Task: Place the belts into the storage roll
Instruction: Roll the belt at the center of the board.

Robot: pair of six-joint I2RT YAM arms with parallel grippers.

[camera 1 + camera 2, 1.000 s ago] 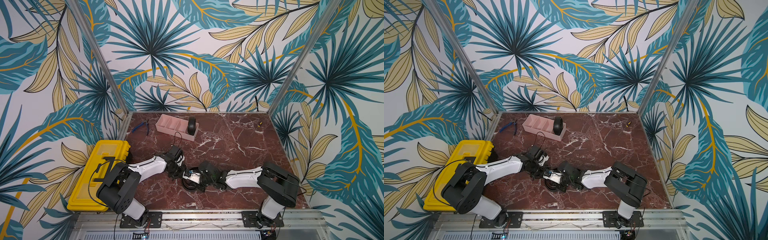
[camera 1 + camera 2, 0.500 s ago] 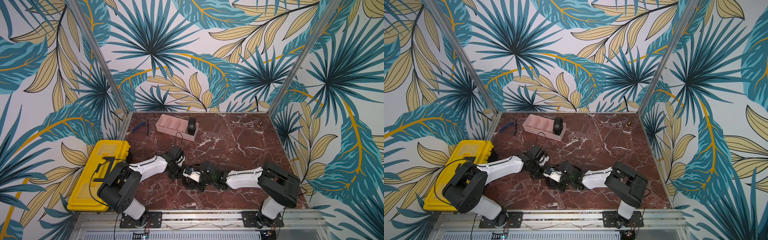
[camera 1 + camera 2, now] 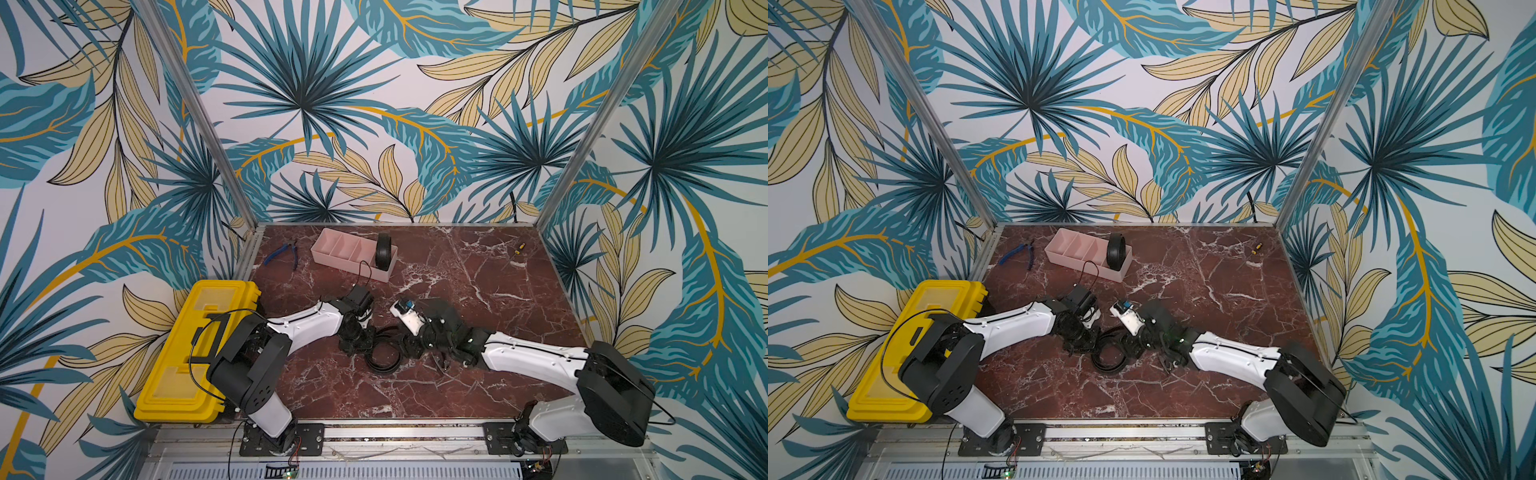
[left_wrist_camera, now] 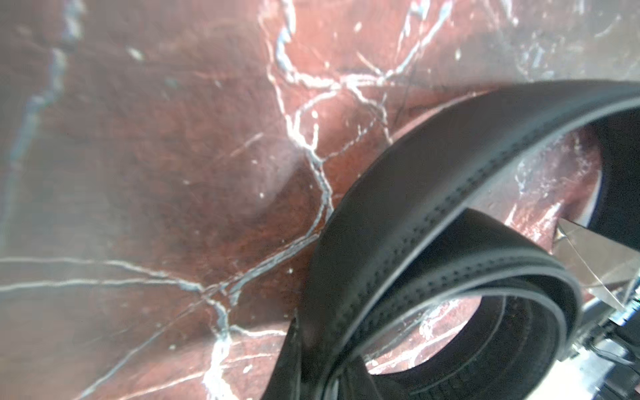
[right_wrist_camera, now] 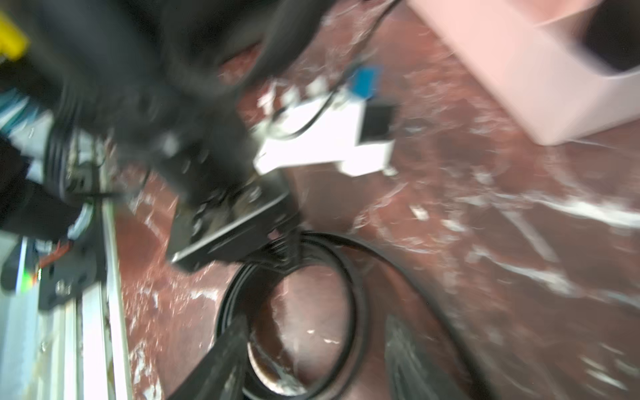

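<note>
Loose belt (image 4: 398, 214): slack coil on the desk (image 3: 457, 374), not stowed.
Left gripper (image 3: 362, 348): at its edge; clamped on it.
Right gripper (image 5: 311, 356): fingers (image 5: 227, 349) apart beside it.
Storage roll (image 3: 345, 268): far back, 1 coiled belt (image 3: 382, 251) upright in an end compartment.
Progress: 1 of 2.

yellow toolbox (image 3: 183, 353) left edge | blue pliers (image 3: 277, 254) back-left | screwdriver (image 3: 518, 249) back-right

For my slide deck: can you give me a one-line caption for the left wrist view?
Close-up of a stitched black belt curling in a loose coil on the red marble table.
</note>
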